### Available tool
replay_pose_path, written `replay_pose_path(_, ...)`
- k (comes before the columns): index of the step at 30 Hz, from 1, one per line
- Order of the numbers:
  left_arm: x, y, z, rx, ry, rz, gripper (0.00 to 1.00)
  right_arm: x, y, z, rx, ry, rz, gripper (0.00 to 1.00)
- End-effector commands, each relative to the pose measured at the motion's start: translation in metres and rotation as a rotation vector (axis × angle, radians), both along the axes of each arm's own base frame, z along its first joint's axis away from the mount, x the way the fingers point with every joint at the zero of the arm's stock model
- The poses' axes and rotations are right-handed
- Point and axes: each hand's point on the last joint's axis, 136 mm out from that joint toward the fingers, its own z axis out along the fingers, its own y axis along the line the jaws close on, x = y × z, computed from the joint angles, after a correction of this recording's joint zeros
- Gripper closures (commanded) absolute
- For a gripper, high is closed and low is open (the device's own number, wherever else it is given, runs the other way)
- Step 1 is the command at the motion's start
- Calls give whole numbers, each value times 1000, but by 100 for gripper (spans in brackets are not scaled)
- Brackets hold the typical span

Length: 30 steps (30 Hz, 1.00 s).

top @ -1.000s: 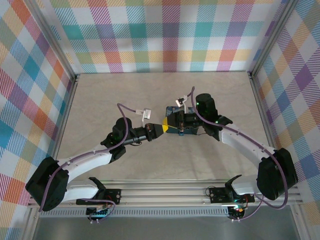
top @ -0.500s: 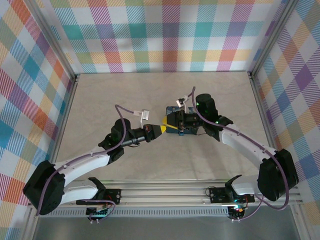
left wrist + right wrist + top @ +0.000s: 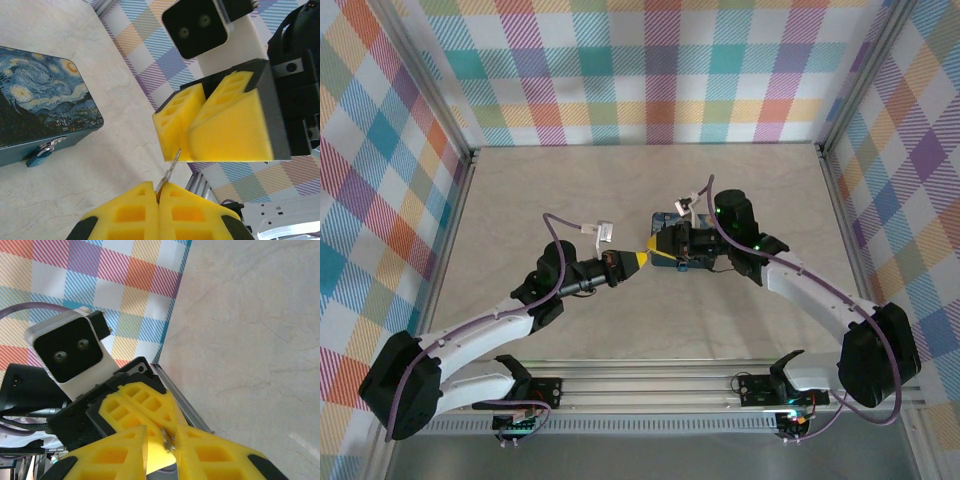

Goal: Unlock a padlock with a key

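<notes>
Left jaws clamp the key point(image 3: 170, 167), tip poking out ahead. Right jaws stand narrowly apart around that tip; cannot tell whether they grip it.

tin point(image 3: 40, 110) on table point(image 3: 100, 180), padlock point(image 3: 40, 157) seemingly hung on its front; key point(image 3: 170, 172) nearby

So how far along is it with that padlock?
Early. Done: the left claw pinches the key. In hand: the right claw sits at the key's free end, perhaps to take it. Left: the padlock hangs on the tin, key not yet in it.
</notes>
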Motion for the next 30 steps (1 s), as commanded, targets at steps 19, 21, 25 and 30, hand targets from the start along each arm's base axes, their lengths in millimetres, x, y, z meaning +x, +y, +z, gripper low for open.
replay_pose_path(19,-10,1,11,21,-32,-58,75,-10,2,5,-29,-123,74,100)
replay_pose_path(21,-9,5,17,-15,-29,-68,66,-13,-1,9,-58,-170,99,100)
replay_pose_path(25,-8,11,25,-79,-17,-92,60,-18,-2,17,-72,-213,138,100)
replay_pose_path(30,-14,8,31,-123,-25,-135,58,-18,-1,22,-58,-224,149,100)
